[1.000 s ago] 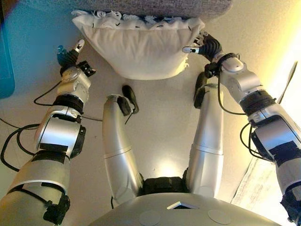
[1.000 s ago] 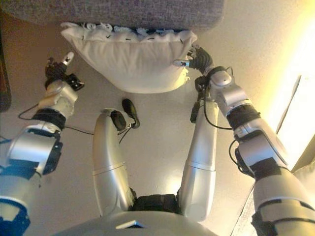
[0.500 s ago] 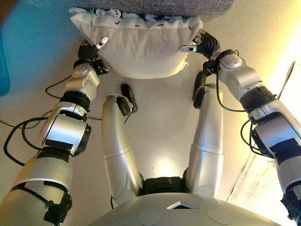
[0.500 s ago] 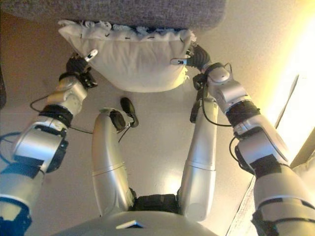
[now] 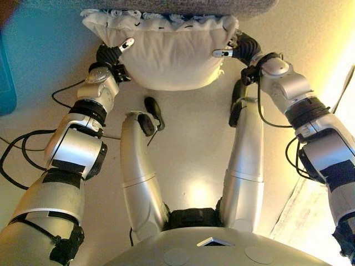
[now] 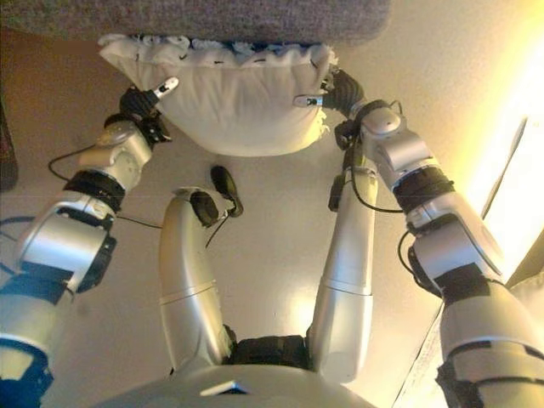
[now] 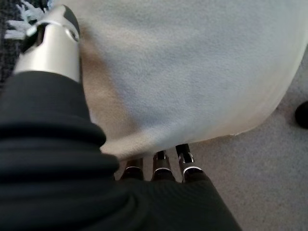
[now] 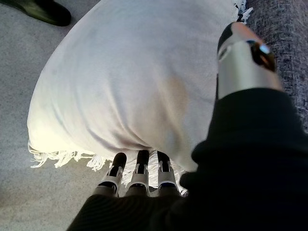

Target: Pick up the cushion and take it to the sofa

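- My left hand presses against one end of the cushion, with my thumb lying over its top face and my fingers tucked beneath its lower edge, but the hand is still open round that end.
- My right hand does the same at the opposite end: thumb on top, fingers running under the fringed edge.
- The cushion sits between my two hands, low over the pale floor, and its far edge lies against the sofa beyond my fingertips.
- The cushion is white, soft and plump, with a fleecy surface and a short tasselled fringe along its seams.
- The sofa is covered in coarse grey woven fabric.
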You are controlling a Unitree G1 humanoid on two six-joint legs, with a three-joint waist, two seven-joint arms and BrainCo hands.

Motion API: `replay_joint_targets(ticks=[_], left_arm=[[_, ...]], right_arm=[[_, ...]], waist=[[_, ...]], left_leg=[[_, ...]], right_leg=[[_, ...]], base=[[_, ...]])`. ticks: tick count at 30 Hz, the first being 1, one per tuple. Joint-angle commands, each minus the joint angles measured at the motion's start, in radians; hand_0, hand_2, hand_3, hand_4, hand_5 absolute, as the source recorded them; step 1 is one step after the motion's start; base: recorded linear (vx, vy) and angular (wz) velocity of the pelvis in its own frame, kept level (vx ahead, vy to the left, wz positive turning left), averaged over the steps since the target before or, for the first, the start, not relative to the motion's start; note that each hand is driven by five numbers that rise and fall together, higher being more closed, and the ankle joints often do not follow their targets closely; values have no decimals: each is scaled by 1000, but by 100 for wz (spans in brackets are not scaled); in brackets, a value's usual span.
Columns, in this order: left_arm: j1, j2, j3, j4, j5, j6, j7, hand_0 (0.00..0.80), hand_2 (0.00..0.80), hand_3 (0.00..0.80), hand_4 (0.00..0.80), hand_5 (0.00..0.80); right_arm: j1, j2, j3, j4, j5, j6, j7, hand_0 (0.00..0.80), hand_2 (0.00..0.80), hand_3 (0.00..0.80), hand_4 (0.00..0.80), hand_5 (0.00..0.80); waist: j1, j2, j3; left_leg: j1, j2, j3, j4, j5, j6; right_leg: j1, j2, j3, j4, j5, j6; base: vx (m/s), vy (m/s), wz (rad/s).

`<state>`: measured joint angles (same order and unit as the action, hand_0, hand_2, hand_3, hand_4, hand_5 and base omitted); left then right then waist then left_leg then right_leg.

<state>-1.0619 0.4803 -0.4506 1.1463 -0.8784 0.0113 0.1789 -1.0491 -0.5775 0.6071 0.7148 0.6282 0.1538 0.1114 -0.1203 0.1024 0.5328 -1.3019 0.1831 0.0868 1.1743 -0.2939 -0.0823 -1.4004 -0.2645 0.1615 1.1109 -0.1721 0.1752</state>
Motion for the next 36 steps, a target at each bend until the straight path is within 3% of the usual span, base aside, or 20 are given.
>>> replay_joint_targets(ticks=[1, 12, 21, 30, 34, 36], left_arm=[[-97, -42, 42, 34, -12, -70, -8, 800, 800, 800, 800, 800], [-71, -81, 46, -11, -13, -139, -41, 800, 800, 800, 800, 800], [-46, -107, 18, -84, -22, -204, -104, 800, 800, 800, 800, 800], [104, -131, 14, -285, 78, -340, -99, 800, 800, 800, 800, 800], [204, -140, 50, -434, 126, -380, -111, 800, 800, 800, 800, 800], [259, -137, 59, -514, 162, -380, -114, 800, 800, 800, 800, 800]], right_arm=[[-82, 6, 31, -60, -1, -17, 23, 800, 800, 800, 800, 800], [-83, 11, 35, -60, -17, 0, 13, 800, 800, 800, 800, 800], [-40, 35, 21, -63, -10, -35, -9, 800, 800, 800, 800, 800], [194, 110, -47, -196, -50, -229, -104, 800, 800, 800, 800, 800], [342, 134, -113, -291, -63, -333, -134, 800, 800, 800, 800, 800], [421, 152, -156, -358, -79, -353, -142, 800, 800, 800, 800, 800]], waist=[[-42, 69, -13], [-50, 82, -13], [-46, 75, -13], [-20, 25, -13], [-4, -4, -13], [2, -23, -13]], left_leg=[[16, 5, 84, -115, 112, -21], [46, 7, 100, -142, 124, -28], [95, 6, 88, -191, 140, -35], [258, 19, 58, -354, 178, -46], [374, 5, 49, -459, 194, -37], [446, -12, 42, -510, 200, -32]], right_leg=[[62, 25, 25, -80, 81, -89], [84, 32, 39, -99, 85, -95], [140, 36, 29, -123, 83, -85], [344, 25, -45, -285, 106, -52], [470, 1, -100, -392, 118, -38], [548, -4, -128, -450, 130, -34]], base=[[15, 48, -2], [2, 30, -1], [-12, -43, 4], [-3, -133, 12], [22, -139, 9], [62, -145, 10]])
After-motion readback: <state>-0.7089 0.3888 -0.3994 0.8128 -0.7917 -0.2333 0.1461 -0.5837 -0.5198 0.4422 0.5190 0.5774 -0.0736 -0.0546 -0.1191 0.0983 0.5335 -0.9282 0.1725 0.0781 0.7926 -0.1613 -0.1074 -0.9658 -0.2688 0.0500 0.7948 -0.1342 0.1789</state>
